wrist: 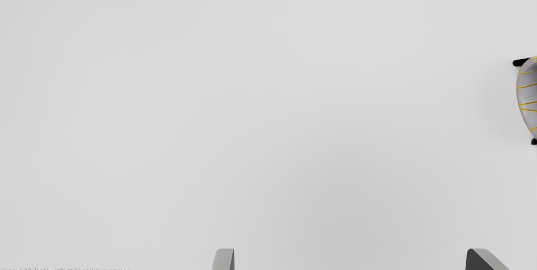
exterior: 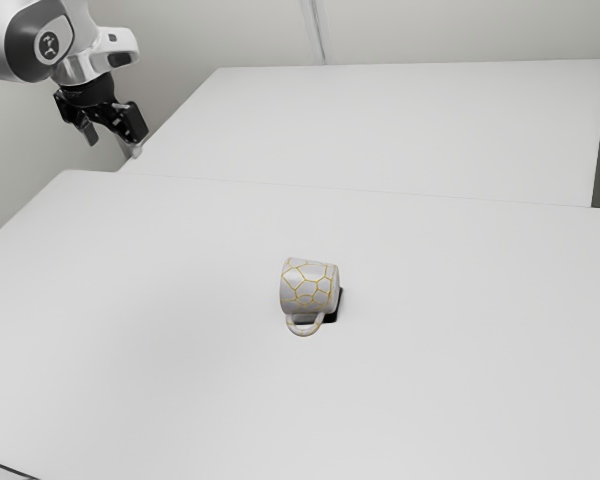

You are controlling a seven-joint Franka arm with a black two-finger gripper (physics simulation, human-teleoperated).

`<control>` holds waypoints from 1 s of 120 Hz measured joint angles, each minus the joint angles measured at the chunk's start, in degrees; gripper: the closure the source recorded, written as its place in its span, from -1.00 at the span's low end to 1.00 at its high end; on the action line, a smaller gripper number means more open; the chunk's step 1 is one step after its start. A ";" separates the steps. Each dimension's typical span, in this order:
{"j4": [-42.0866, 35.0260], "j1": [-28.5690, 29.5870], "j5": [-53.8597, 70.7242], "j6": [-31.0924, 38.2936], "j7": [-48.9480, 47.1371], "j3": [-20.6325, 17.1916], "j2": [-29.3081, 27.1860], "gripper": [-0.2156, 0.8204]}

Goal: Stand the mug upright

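High at the exterior view's upper left, my gripper (exterior: 114, 138) hangs well away from the mug, its fingers spread with nothing between them. In the wrist view the gripper (wrist: 350, 257) shows two tips set wide apart. The white mug with gold lines (exterior: 309, 286) lies on its side near the middle of the table, its handle pointing toward the exterior view's bottom. Part of the mug (wrist: 528, 98) is seen at the wrist view's edge, the remainder cut off.
A thin black object (exterior: 339, 305) lies under and beside the mug, partly hidden by it. The white table (exterior: 160, 350) extends around them, with another white surface (exterior: 410, 130) behind it. A dark line crosses the exterior view's bottom left corner.
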 joint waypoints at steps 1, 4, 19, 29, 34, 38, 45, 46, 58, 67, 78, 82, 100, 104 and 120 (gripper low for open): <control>-0.01 0.01 0.00 0.01 -0.11 -0.01 0.00 -0.58; -0.05 0.06 -0.01 0.05 -0.42 -0.04 -0.01 -0.58; -0.27 0.72 -0.11 0.20 -1.83 -0.86 -0.02 -0.58; -0.38 0.21 -0.14 0.26 -2.63 -1.33 -0.05 -0.58; -0.77 -0.08 -0.19 0.41 -2.98 -1.36 -0.02 -0.58; -1.21 -0.13 -0.49 0.58 -3.22 -1.36 -0.01 -0.58; -1.82 0.15 -1.67 0.77 -3.59 -1.37 -0.02 -0.58; -1.89 0.22 -2.02 0.78 -3.64 -1.37 -0.03 -0.58; -4.27 1.11 -8.92 0.83 -4.29 -1.12 -0.02 -0.58; -7.59 2.28 -16.08 1.03 -4.75 -0.72 0.26 -0.58; -10.71 4.60 -23.92 1.20 -5.22 -0.60 2.17 -0.58; -11.95 5.34 -26.54 1.25 -5.37 -0.59 2.87 -0.58; -14.90 8.19 -36.59 1.39 -5.85 -0.57 6.94 -0.58; -14.96 8.42 -38.63 1.41 -5.93 -0.57 8.15 -0.58; -15.04 6.38 -46.44 1.48 -6.19 -0.58 13.25 -0.58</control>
